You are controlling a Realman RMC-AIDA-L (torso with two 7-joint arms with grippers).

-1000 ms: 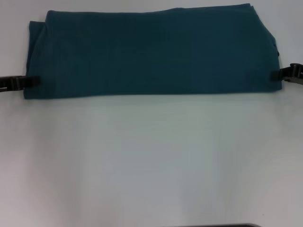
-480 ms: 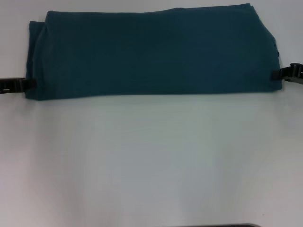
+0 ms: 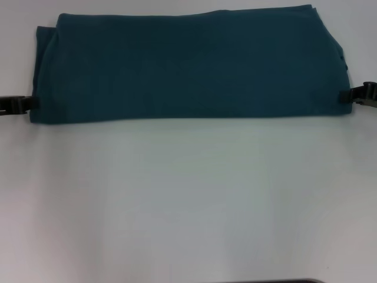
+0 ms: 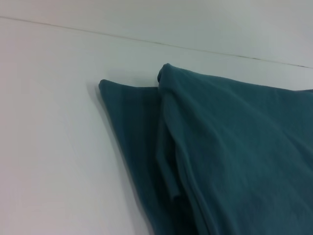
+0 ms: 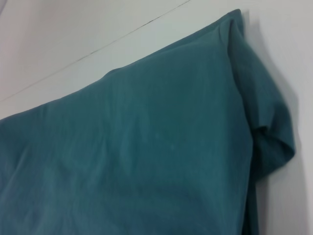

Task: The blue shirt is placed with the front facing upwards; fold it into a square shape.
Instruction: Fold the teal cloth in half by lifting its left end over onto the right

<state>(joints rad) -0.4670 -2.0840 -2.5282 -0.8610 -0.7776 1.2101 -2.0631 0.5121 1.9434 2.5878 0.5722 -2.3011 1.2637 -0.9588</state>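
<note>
- The blue shirt [image 3: 188,65] lies on the white table [image 3: 188,200], folded into a long band across the far half, running from 9 o'clock to 3 o'clock in the head view.
- Its plain side faces up; its near edge is straight, and its far edge is nearly so.
- At the 9 o'clock end, a lower layer sticks out past the upper fold, as the left wrist view shows [image 4: 220,147].
- At the 3 o'clock end, the fabric bunches into a small rounded fold in the right wrist view [image 5: 146,147].
- The left gripper [image 3: 32,104] sits low at the shirt's 9 o'clock end, at its edge; grip state cannot be determined.
- The right gripper [image 3: 343,95] sits at the 3 o'clock end, tip at the cloth's edge; grip state cannot be determined.
</note>
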